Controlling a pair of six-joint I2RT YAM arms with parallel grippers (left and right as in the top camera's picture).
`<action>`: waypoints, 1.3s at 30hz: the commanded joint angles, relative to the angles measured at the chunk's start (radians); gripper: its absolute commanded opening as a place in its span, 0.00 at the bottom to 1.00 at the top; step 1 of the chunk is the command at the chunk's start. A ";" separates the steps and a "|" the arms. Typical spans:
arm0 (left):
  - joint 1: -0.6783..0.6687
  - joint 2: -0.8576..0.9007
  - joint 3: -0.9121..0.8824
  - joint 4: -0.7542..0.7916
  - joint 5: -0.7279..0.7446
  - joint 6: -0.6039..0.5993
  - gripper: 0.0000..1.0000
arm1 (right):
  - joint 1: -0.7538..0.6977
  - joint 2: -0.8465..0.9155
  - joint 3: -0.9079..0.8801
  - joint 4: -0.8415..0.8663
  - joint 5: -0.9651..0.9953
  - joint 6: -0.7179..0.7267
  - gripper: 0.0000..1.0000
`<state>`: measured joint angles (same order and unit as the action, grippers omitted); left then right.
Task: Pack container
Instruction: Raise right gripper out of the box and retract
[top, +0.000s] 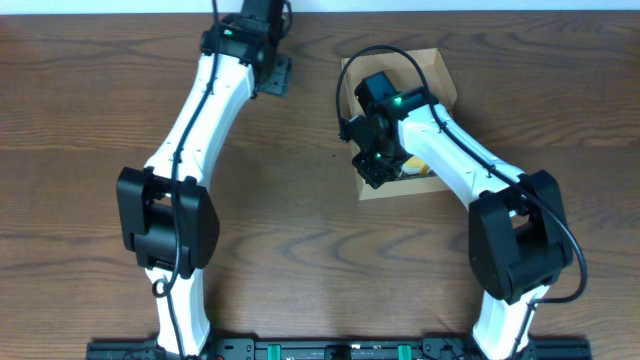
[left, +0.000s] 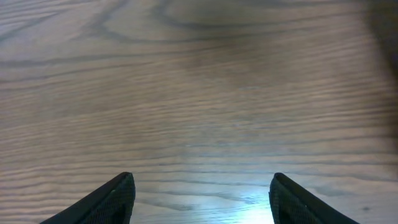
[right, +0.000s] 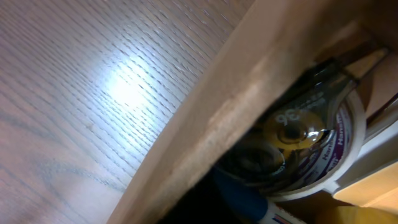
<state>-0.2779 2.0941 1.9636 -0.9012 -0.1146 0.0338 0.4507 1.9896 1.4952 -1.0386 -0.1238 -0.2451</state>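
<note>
The wooden table (top: 300, 230) takes up most of what I can see, with both arms reaching out over it from the near edge. The left arm (top: 200, 110) stretches toward the far edge just left of centre, a little to the left of the box. The right arm (top: 460, 160) bends inward and hangs over the container (top: 440, 75), the tan cardboard box sitting right of centre toward the far side of the table.

The box is open at the top. From the right wrist, its cardboard wall (right: 236, 106) cuts diagonally across the view, and behind it lies a tape roll (right: 292, 134) with a yellow hub in a pale holder, already inside.

The right gripper (top: 374, 172) is low at the near-left corner of the box and clenched tight. I cannot see its fingers, so I cannot tell if anything is pinched between them. The left gripper (left: 202, 178) hovers above bare wood with its fingers spread and nothing between them.

My guess is that the loading step is in hand, or just ending, with the right arm working inside the box. Next it needs to lift straight up, clear of the wall, without dragging the light box or catching the tape. Then the lid would want folding down, and the idle left arm could come over to steady the box.
</note>
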 joint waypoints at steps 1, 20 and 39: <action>0.034 -0.045 -0.008 -0.003 -0.027 0.011 0.70 | 0.024 0.002 -0.006 0.012 -0.016 0.013 0.02; 0.048 -0.048 -0.008 -0.010 -0.026 0.011 0.70 | 0.014 0.001 -0.005 0.033 -0.005 0.013 0.01; 0.049 -0.046 -0.009 0.014 0.135 -0.008 0.66 | -0.348 0.003 0.570 -0.099 0.292 0.065 0.01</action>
<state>-0.2302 2.0941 1.9636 -0.8940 -0.0032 0.0277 0.2008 1.9884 2.0602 -1.1152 0.1947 -0.2249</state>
